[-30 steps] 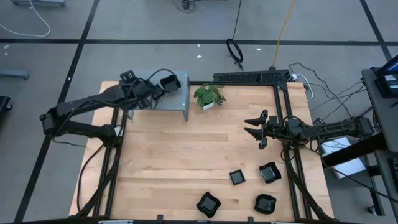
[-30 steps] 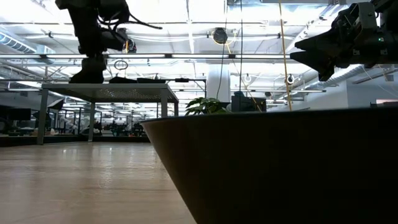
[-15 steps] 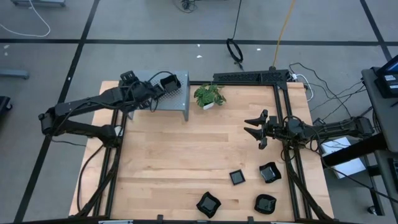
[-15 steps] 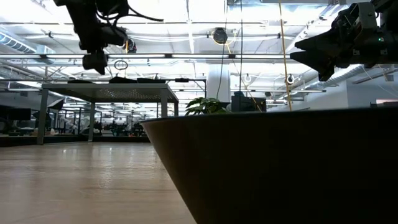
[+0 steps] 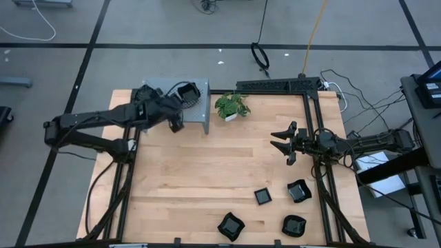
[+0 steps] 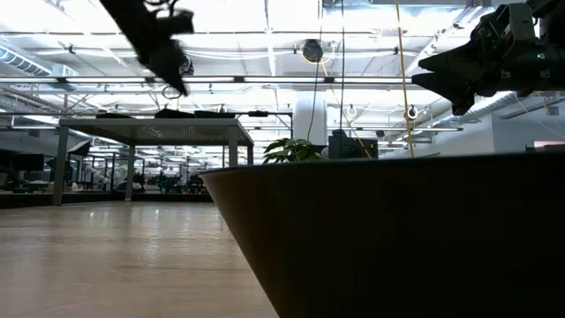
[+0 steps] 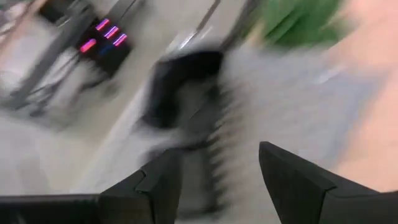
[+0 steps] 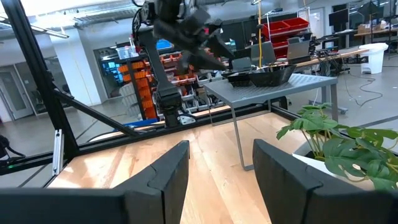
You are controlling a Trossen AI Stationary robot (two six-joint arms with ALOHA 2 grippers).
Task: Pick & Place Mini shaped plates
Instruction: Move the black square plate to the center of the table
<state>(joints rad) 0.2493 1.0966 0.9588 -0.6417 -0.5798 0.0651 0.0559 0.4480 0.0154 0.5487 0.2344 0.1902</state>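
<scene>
Looking at your left gripper (image 5: 175, 125): it hangs at the front edge of the grey perforated stand (image 5: 196, 110) in the worktop's far left corner, fingers spread apart with nothing between them. Left wrist view is motion-blurred; you only get the two dark fingers (image 7: 158, 183) and a dark shape on the grey surface.

One black plate (image 5: 188, 91) sits on top of the stand, near its far right corner. Right wrist view shows dark dishes (image 8: 261, 76) on that stand, count unclear.

Four more mini shaped plates lie near the worktop's near right corner: a small square one (image 5: 262, 197), a rounded one (image 5: 298, 191) just right of it, a wavy-edged one (image 5: 231, 226) and another rounded one (image 5: 293, 224) by the near edge. They sit apart from each other.

Your right gripper (image 5: 282, 143) hovers by the right edge, above the worktop, fingers apart and empty, well clear of the plates.

Potted plant (image 5: 232, 105) stands at the far edge, just right of the stand.
</scene>
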